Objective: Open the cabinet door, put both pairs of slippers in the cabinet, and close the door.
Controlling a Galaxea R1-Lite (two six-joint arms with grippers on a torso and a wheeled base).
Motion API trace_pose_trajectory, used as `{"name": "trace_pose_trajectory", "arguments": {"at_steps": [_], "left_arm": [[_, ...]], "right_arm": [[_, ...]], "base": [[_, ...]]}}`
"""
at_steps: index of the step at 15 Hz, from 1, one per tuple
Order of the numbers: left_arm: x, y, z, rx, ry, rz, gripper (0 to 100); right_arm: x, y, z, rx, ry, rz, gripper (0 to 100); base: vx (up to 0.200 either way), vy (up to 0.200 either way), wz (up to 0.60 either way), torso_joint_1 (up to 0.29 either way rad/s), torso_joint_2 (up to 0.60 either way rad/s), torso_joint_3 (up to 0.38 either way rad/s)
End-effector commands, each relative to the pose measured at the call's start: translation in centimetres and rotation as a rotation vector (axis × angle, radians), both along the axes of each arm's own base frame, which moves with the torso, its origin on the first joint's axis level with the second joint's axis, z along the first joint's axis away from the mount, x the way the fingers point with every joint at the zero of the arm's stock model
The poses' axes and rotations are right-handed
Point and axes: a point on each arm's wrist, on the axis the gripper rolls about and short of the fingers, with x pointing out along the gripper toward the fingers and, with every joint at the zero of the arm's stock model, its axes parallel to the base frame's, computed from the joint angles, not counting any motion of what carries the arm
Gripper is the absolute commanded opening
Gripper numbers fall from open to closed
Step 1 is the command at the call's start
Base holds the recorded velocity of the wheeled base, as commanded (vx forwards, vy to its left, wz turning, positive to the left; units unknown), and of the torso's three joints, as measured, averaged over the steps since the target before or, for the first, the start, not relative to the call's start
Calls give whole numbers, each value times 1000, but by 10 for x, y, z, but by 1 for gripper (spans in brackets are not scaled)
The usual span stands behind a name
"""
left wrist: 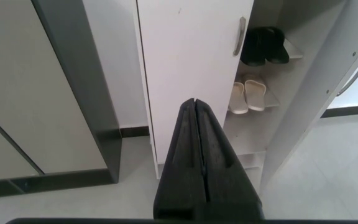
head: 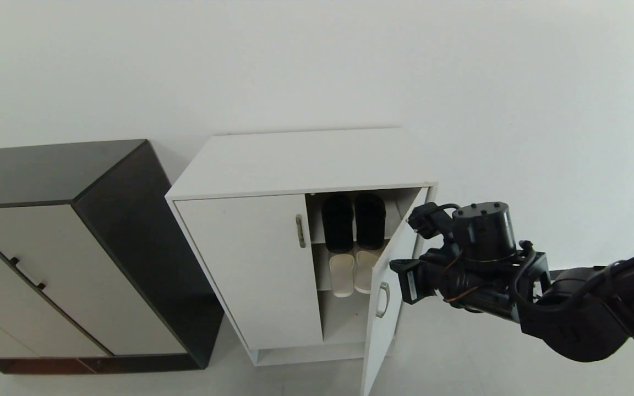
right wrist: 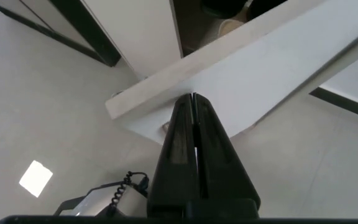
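Although a pale sticker (head: 409, 287) sits on the right arm's wrist housing, its print is way too small to read, so no luck on labels.

The white cabinet (head: 295, 159) stands against the wall with its right-hand door (head: 383, 319) swung partway out toward the camera. Its left-hand door (head: 245, 269) is closed. Inside, the black slippers (head: 353, 220) sit side by side on the top shelf. The pale slippers (head: 353, 270) are on the shelf right below, also side by side with toes pointing out. So both pairs are inside the cabinet.

The right gripper (right wrist: 193, 102) is pinched closed, with just a thin seam between the fingers and nothing held. Its tip is right up against the outer face of the open door, on the far side of the door from the slippers. I honestly can't tell if it's touching the panel or just beside it. From the head view the fingertips show in front of the door.

The left gripper (left wrist: 194, 106) is pinched closed and empty too. It hangs well back from the cabinet, pointing at the closed door, and the slippers are off to its right.

The open door's curved handle (head: 384, 300) is fully visible from the head camera, and the door's bottom corner is cut off. A dark cabinet (head: 47, 170) stands just beside the white one.
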Motion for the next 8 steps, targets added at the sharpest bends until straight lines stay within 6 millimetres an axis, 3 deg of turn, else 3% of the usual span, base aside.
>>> {"name": "trace_pose_trajectory", "arguments": {"at_steps": [1,8], "left_arm": [[0,0,0,0,1,0,0],[0,0,0,-3,1,2,0]], "right_arm": [[13,10,-12,-11,15,0,0],[56,28,-18,19,-26,-34,0]], "base": [[0,0,0,0,0,0],[0,0,0,0,0,0]]}}
